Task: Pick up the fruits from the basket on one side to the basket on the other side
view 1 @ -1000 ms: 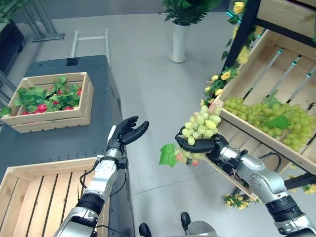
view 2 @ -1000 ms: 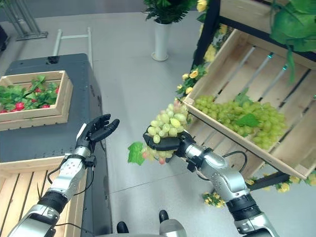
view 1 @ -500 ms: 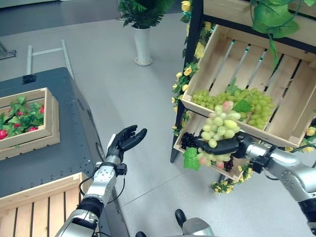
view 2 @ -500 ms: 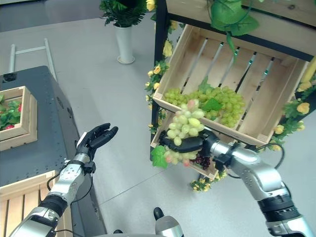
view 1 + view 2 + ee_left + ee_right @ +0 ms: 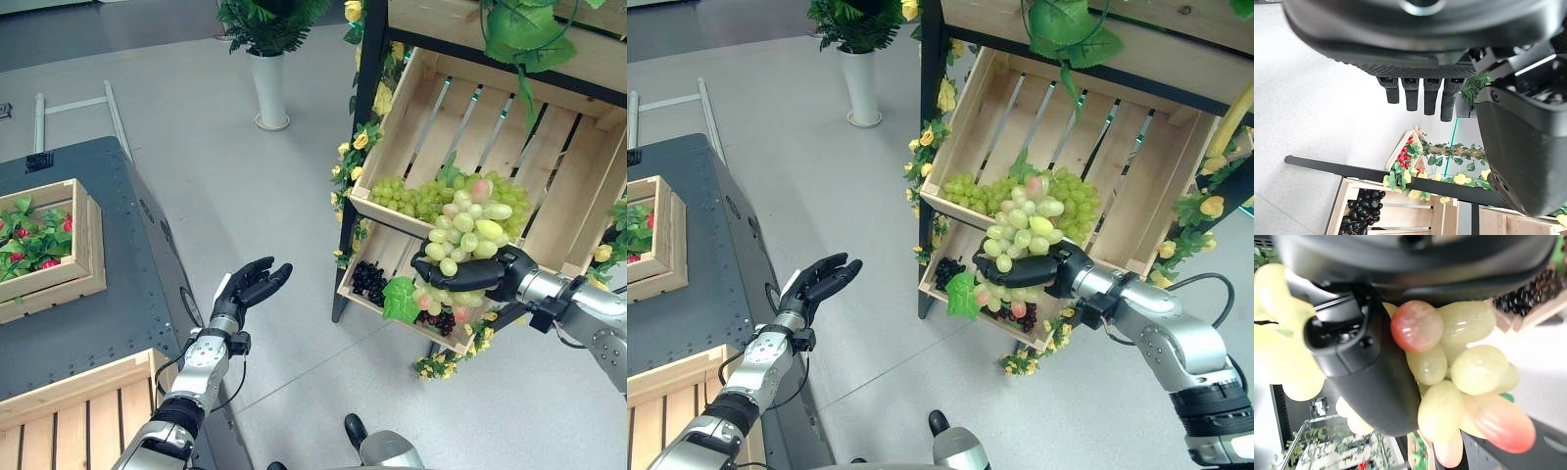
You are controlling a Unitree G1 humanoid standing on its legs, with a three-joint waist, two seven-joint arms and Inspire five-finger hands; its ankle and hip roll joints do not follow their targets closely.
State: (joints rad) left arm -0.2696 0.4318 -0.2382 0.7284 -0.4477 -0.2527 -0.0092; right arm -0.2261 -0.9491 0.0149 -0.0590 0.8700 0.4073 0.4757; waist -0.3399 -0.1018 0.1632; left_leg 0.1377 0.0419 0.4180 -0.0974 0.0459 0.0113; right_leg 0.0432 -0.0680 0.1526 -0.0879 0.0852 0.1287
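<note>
My right hand (image 5: 477, 273) is shut on a bunch of green grapes (image 5: 468, 230) with a few pink ones and a green leaf (image 5: 400, 300); the same bunch (image 5: 1469, 372) shows up close against the hand (image 5: 1371, 367). It hangs just in front of the tilted wooden crate (image 5: 534, 147) that holds more green grapes (image 5: 407, 197). Below it a lower crate (image 5: 392, 262) holds dark grapes (image 5: 370, 281). My left hand (image 5: 248, 287) is held up over the floor beside the dark table, open with nothing in it; its straight fingers (image 5: 1424, 100) show in the wrist view.
A dark table (image 5: 88, 304) stands at the left with a crate of red fruit and leaves (image 5: 44, 248) and a bare slatted crate (image 5: 69, 416) near me. A white vase with a plant (image 5: 270, 86) stands on the floor behind. Yellow flowers (image 5: 362, 137) trim the black rack.
The camera has swung right, shifting the whole scene. My right hand has carried the grape bunch right and up toward the tilted crate. The left hand has kept its open pose.
</note>
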